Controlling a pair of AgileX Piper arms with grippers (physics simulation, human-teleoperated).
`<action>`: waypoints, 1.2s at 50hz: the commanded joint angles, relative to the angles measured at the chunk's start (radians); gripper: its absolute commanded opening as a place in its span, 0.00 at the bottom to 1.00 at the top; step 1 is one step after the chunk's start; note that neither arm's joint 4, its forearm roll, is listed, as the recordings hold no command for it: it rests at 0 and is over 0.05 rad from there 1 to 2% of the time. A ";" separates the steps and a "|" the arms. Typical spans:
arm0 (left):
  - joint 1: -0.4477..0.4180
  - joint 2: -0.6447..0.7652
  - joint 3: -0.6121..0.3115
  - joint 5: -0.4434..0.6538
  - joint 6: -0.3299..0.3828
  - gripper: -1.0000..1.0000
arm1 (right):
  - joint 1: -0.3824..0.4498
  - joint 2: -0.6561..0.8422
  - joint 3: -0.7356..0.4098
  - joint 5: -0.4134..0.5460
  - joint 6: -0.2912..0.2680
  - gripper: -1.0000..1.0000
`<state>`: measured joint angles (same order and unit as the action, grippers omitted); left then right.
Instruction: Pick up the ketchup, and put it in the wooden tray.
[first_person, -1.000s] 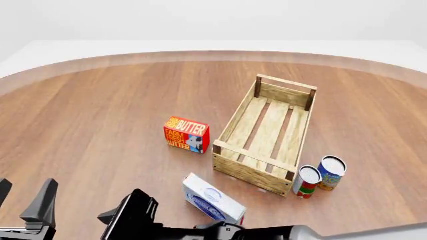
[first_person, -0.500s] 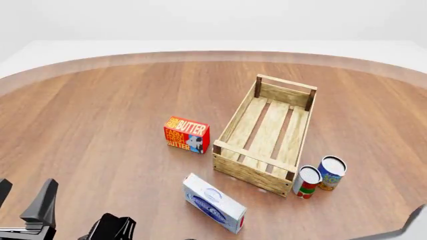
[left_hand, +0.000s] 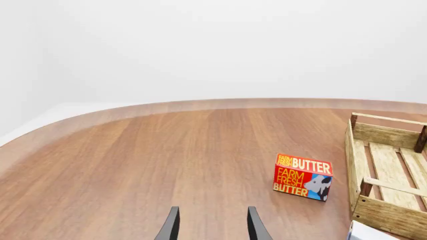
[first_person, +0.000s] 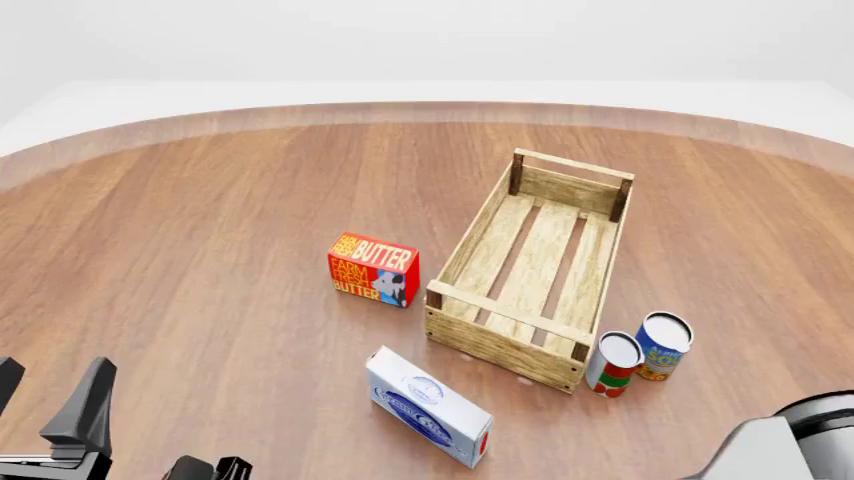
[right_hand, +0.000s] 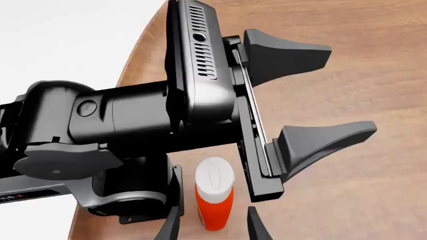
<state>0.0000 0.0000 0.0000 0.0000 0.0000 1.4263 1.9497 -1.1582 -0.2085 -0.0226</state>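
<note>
Ketchup (right_hand: 214, 200) lies on the bench (right_hand: 373, 60), between the right gripper's (right_hand: 212, 227) parted, empty jaws; left gripper (right_hand: 308, 95) open, empty.

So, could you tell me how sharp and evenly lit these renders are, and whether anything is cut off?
Front view: sharp, soft even light, faint shadows under the wooden tray. Left wrist view: equally crisp, but the tray is cropped at the frame's edge. Right wrist view: the left gripper fills the frame, and the ketchup is shown whole.
</note>
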 joint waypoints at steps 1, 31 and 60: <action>0.000 0.000 0.000 0.000 0.000 1.00 | -0.005 0.059 -0.014 -0.014 0.000 1.00; 0.000 0.000 0.000 0.000 0.000 1.00 | 0.000 0.178 -0.114 0.029 -0.001 1.00; 0.000 0.000 0.000 0.000 0.000 1.00 | -0.004 0.201 -0.113 0.017 -0.011 0.00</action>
<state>0.0000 0.0000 0.0000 0.0000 0.0000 1.4255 2.1554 -1.2887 -0.1853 -0.0355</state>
